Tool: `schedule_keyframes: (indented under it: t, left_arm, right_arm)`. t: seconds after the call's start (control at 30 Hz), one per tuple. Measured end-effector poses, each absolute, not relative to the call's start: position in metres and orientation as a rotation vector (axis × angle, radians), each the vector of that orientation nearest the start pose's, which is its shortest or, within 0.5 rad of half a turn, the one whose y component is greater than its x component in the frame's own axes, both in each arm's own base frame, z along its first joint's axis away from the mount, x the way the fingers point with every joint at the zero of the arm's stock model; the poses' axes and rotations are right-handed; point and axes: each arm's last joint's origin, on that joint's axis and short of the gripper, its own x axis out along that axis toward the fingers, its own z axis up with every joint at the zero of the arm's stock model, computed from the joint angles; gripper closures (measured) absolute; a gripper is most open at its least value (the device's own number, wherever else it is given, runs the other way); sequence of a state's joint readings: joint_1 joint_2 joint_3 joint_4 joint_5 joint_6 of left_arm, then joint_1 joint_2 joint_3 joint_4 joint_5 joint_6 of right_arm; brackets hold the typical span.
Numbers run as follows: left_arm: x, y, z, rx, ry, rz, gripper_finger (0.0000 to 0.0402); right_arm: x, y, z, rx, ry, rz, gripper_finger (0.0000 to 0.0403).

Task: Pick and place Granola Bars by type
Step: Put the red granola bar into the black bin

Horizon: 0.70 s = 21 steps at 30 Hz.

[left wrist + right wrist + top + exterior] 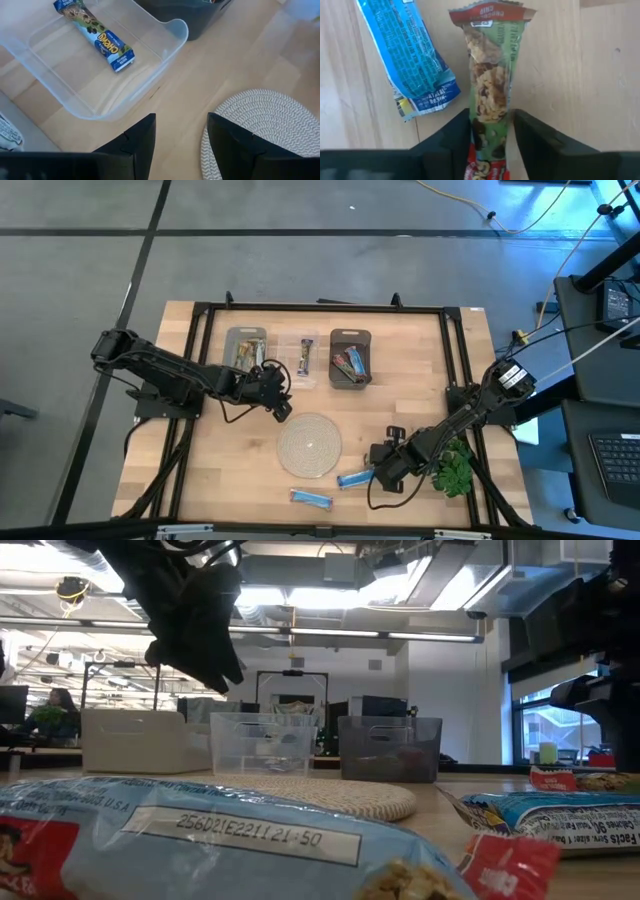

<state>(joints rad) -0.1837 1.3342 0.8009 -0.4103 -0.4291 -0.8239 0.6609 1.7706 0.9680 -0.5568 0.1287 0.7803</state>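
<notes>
My right gripper (490, 120) is low over the table's near right part (388, 468), closing on a green-red granola bar (492, 60). A blue bar (407, 55) lies flat just beside it (352, 478). Another blue bar (310, 498) lies by the near edge. My left gripper (180, 135) hangs open and holding nothing (280, 398), between the clear bin (100, 95) and the woven mat (260, 125). One blue-and-gold bar (97, 32) lies in the clear bin. More bars lie in the grey bin (245, 350) and the dark bin (350, 360). My right gripper has the green-red bar between its two fingers (455, 137), near the bar's middle (491, 102), not yet pinched. The bar runs on along the fingers' line, its red end (490, 12) pointing away. Whether it is lifted off the wood does not show.
The round woven mat (310, 445) lies in the middle of the table. A leafy green plant (455, 470) stands close to the right arm. The three bins sit in a row toward the far edge. A black frame rail (455, 380) borders the tabletop.
</notes>
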Motion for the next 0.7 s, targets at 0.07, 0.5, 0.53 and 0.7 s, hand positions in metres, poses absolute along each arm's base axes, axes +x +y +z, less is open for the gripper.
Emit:
schedule_keyframes:
  t: [0.07,0.5,0.53,0.7]
  left_arm:
    - [0.253,-0.035,0.211,-0.477,0.738,0.576,0.0231]
    - [0.253,-0.034,0.212,-0.475,0.727,0.587,0.0232]
    - [0.253,-0.034,0.212,-0.476,0.725,0.587,0.0232]
    - [0.255,-0.035,0.213,-0.487,0.702,0.578,0.0231]
  right_arm:
    - [0.244,0.185,0.133,0.133,1.327,-0.067,0.0265]
    - [0.244,0.176,0.16,0.22,1.284,-0.02,0.0323]
    - [0.245,0.173,0.164,0.235,1.269,-0.022,0.0325]
    - [0.253,0.148,0.189,0.312,1.16,-0.077,0.0328]
